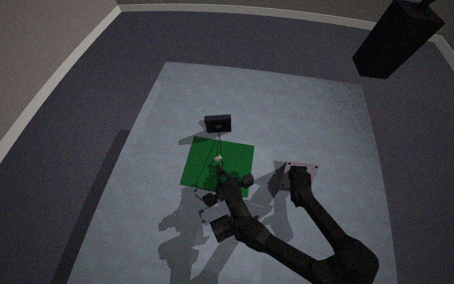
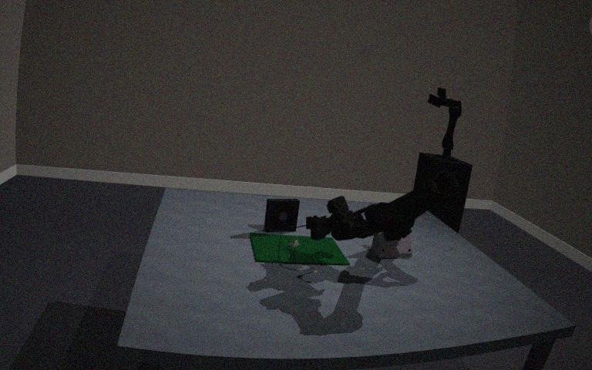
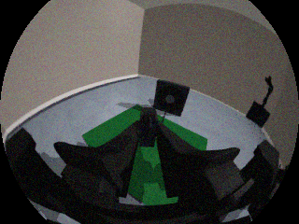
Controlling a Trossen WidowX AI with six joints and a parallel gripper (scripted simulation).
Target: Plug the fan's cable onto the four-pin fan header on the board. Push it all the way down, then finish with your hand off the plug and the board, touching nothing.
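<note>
The green board (image 1: 204,167) (image 2: 266,250) (image 3: 112,133) lies flat on the table. A small pale header (image 1: 218,158) (image 2: 294,243) is near its middle; it is hidden in the wrist view. The black fan (image 1: 217,123) (image 2: 281,215) (image 3: 171,98) stands behind the board, and thin dark cables run from it toward my fingertips. My gripper (image 1: 219,168) (image 2: 308,223) (image 3: 148,124) is shut on the dark cable plug at its tips. It reaches nearly level over the board, above its surface. The plug is dark and its exact tilt is hard to tell.
A pinkish plate (image 1: 314,170) (image 2: 403,247) with dark holes is under the arm's base, right of the board. A tall black box (image 1: 395,43) (image 2: 462,183) (image 3: 258,114) stands beyond the table. A thin cable loop hangs by the board's near edge.
</note>
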